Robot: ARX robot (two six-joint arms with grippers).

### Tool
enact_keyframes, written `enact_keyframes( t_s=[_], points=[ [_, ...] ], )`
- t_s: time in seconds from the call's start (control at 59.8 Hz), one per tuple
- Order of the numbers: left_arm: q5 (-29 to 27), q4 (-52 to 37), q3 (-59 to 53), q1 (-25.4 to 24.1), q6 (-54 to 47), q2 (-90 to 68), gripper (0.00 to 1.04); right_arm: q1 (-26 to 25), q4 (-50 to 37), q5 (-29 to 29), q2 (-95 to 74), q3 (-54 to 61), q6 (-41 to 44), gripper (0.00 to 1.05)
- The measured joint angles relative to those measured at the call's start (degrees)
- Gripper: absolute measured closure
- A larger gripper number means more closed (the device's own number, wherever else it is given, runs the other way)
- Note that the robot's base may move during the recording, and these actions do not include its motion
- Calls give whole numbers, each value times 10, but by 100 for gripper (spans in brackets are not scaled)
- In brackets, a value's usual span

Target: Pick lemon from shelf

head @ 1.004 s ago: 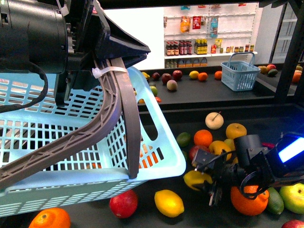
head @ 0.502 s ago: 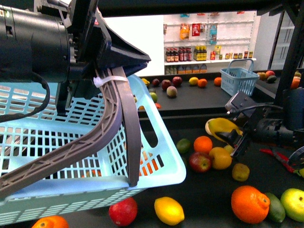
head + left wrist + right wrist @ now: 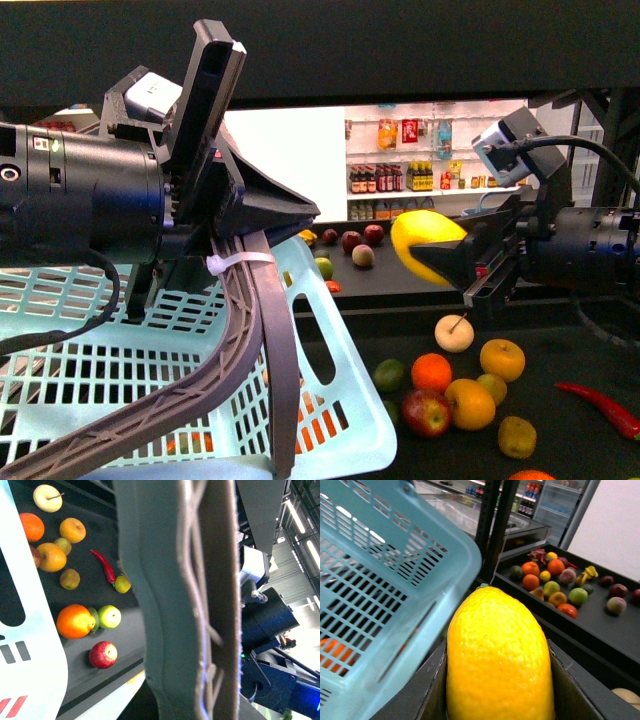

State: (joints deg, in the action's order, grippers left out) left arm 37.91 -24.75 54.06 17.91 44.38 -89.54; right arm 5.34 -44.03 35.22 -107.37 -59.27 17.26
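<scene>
On the right of the front view, the lemon (image 3: 418,232) is held by the right claw (image 3: 432,252), whose dark fingers (image 3: 455,268) are pressed against its sides. The lemon is carried in the air, clear of the black deck of the shelf (image 3: 575,345), and nothing but the claw is touched by it. In the right wrist view it is seen upright between the two finger faces, with the basket (image 3: 340,340) near but apart from it.

On the left, the pale blue basket is hung tilted from the left claw (image 3: 262,222), which is closed on the grey handle (image 3: 268,330). A white tie (image 3: 235,262) is wrapped round the handle just below the claw. In the left wrist view most of the picture is filled by the handle, and the claw's own fingers cannot be made out there.

Below the lemon, loose fruit is spread on the deck: a pale apple (image 3: 453,333), an orange (image 3: 432,372), a red apple (image 3: 427,412) and a lime (image 3: 388,375) lie close together beside the basket's corner. A red chilli (image 3: 600,405) is laid further right, apart from them. Something orange is glimpsed through the basket's slots, but what it is cannot be told.
</scene>
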Motion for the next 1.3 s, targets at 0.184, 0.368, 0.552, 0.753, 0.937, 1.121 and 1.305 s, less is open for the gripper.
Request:
enact_keyframes(
  t_s=[0.184, 0.368, 0.552, 0.753, 0.937, 1.121, 1.305],
  points=[
    [0, 0, 0, 0, 0, 0, 98, 51, 19, -11, 7, 6, -6, 56],
    [0, 0, 0, 0, 0, 0, 98, 82, 26, -23, 3, 6, -8, 56],
    [0, 0, 0, 0, 0, 0, 98, 105, 42, -32, -12, -2, -6, 56],
    [0, 0, 0, 0, 0, 0, 98, 126, 50, -37, -23, -4, 14, 56],
    [0, 0, 0, 0, 0, 0, 98, 140, 68, -40, -26, -5, 18, 56],
    [0, 0, 0, 0, 0, 0, 98, 143, 61, -41, -26, -5, 8, 29],
    [1, 0, 0, 0, 2, 0, 98, 143, 49, -41, -26, -5, -1, 6]
  ],
)
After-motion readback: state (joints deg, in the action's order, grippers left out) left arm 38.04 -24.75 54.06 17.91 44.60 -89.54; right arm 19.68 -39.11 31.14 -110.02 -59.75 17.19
